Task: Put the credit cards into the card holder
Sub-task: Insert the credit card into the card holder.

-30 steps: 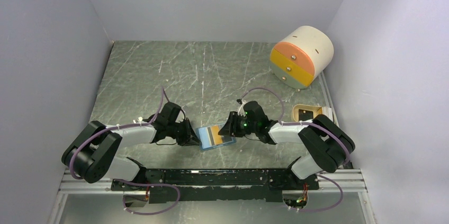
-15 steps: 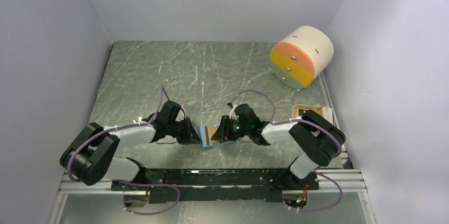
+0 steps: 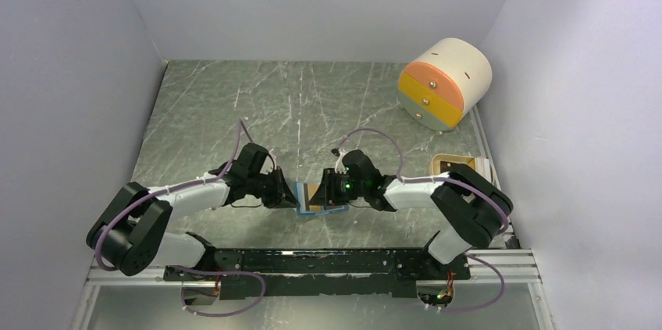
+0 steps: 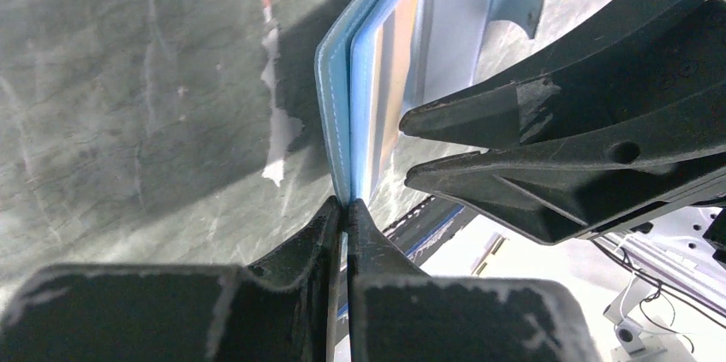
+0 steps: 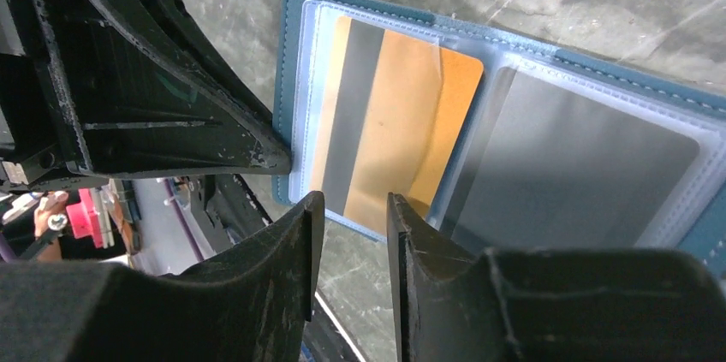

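Grip on the left: we saw the left end effector (image 4: 345, 205) with its two black fingers pressed fully together on the near edge of the small blue stitched folding card holder (image 4: 332, 97), pinching its cover.

Grip on the right: the right end effector (image 5: 351, 201) had its jaws partly apart and, as far as we could see, clamped nothing. Its fingertips sat at the lower edge of a clear sleeve that carried a thin orange card (image 5: 402, 122) with a dark grey stripe.

Where the holder was: the card holder was spread open between the two end effectors, near the front middle of the grey marbled tabletop (image 3: 234, 111). We could not tell whether it touched the tabletop.

Cards: the orange card lay inside the clear plastic sleeve nearest the left end effector. A thin grey card (image 5: 591, 165) filled the neighbouring sleeve, just beside it.

Farther off: a big cream drum (image 3: 445, 80) with orange and yellow drawer fronts stood at the far right corner. A shallow tan tray (image 3: 466, 163) lay at the right edge, close to the right arm and well apart from the card holder.
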Robot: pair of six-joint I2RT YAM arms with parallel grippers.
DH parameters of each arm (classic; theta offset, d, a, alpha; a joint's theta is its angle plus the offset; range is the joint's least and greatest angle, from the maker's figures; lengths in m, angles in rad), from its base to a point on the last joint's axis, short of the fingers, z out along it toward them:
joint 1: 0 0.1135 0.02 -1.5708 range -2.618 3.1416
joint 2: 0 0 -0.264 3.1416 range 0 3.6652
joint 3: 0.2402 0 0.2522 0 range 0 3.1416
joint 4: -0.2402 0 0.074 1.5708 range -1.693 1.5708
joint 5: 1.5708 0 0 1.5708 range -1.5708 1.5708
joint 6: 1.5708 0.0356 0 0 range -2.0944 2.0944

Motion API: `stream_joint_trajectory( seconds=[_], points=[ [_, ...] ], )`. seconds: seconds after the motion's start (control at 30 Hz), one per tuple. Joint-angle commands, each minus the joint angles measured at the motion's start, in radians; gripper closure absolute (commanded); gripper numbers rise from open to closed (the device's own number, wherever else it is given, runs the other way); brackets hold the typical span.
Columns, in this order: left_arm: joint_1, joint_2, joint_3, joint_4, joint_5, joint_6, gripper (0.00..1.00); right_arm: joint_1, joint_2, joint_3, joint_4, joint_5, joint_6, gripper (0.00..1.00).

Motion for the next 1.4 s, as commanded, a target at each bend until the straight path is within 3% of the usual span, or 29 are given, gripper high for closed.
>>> stream_joint_trajectory(
  seconds=[0.0, 0.13, 0.43, 0.73, 0.87, 1.1, 1.37],
  points=[
    [-0.005, -0.027, 0.049, -0.028, -0.004, 0.029, 0.91, 0.005, -0.072, 0.033, -0.161, 0.079, -0.069, 0.63],
    [-0.005, -0.029, 0.062, -0.029, 0.005, 0.028, 0.91, 0.001, -0.095, 0.07, -0.25, 0.127, -0.116, 0.66],
    [-0.005, -0.03, 0.116, -0.086, 0.033, 0.065, 0.91, -0.034, -0.096, 0.102, -0.327, 0.177, -0.176, 0.82],
    [-0.005, -0.042, 0.135, -0.11, 0.043, 0.084, 0.91, -0.062, -0.079, 0.086, -0.323, 0.173, -0.185, 0.83],
    [-0.005, -0.019, 0.125, -0.074, 0.057, 0.073, 0.78, -0.062, -0.069, 0.055, -0.275, 0.147, -0.164, 0.83],
    [-0.006, 0.011, 0.115, -0.024, 0.084, 0.056, 0.71, -0.062, -0.072, 0.032, -0.258, 0.138, -0.167, 0.84],
    [-0.007, 0.027, 0.11, 0.014, 0.073, 0.043, 0.81, -0.063, -0.075, 0.0, -0.22, 0.127, -0.152, 0.84]
  ],
)
